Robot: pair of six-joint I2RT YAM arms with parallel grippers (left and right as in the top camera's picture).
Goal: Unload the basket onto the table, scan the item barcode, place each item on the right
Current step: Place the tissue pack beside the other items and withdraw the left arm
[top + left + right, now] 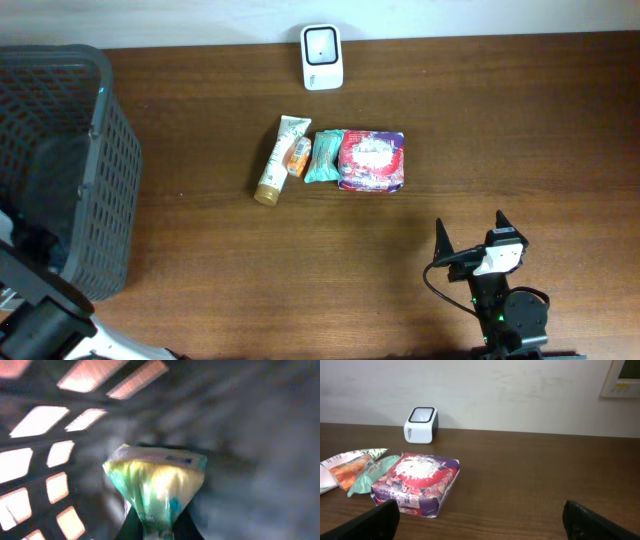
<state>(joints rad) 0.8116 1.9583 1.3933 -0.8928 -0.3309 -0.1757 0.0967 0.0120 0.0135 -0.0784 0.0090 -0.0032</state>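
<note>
In the left wrist view, my left gripper (pixel 159 527) is shut on the pinched end of a green-and-yellow packet (pixel 155 480), the item, inside the dark basket (pixel 60 455). The picture is blurred and no barcode can be read. From overhead that gripper and the packet are hidden inside the basket (pixel 60 150). The white scanner (pixel 322 57) stands at the table's far edge and also shows in the right wrist view as the scanner (pixel 421 425). My right gripper (pixel 469 222) rests near the front right, open, with its jaws (pixel 480 525) empty above bare wood.
A row of goods lies mid-table: a cream tube (pixel 278 160), an orange packet (pixel 299 155), a green packet (pixel 322 155) and a purple box (pixel 371 160), the box (pixel 415 482) just ahead-left of my right fingers. The tall basket fills the left side.
</note>
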